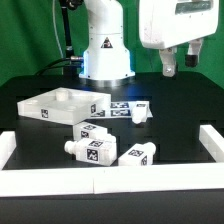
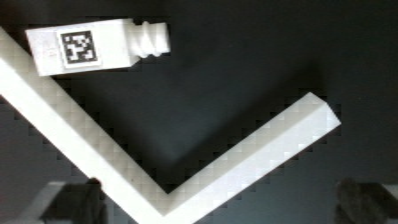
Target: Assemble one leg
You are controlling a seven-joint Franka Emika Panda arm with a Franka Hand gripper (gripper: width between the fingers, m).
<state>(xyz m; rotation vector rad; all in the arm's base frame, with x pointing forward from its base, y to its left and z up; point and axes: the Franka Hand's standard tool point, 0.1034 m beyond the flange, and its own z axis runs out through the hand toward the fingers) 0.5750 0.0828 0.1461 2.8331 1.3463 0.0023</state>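
Observation:
Several identical white legs with tag stickers lie on the dark table in the exterior view: one (image 1: pixel 140 112) beside the marker board, one (image 1: pixel 92 130) in the middle, and two at the front (image 1: pixel 90 150) (image 1: pixel 140 155). The white square tabletop (image 1: pixel 60 103) with its raised rim lies at the exterior view's left. My gripper (image 1: pixel 181 63) hangs high above the table at the exterior view's right, open and empty. In the wrist view one leg (image 2: pixel 98 45) lies on its side, threaded end showing, far from my open gripper (image 2: pixel 217 200); its dark fingers (image 2: pixel 71 200) show blurred at the frame's edge.
A low white rail borders the work area along the front (image 1: pixel 100 181) and both sides (image 1: pixel 212 140); one corner of it shows as a V in the wrist view (image 2: pixel 178 165). The marker board (image 1: pixel 118 103) lies before the robot base (image 1: pixel 105 55).

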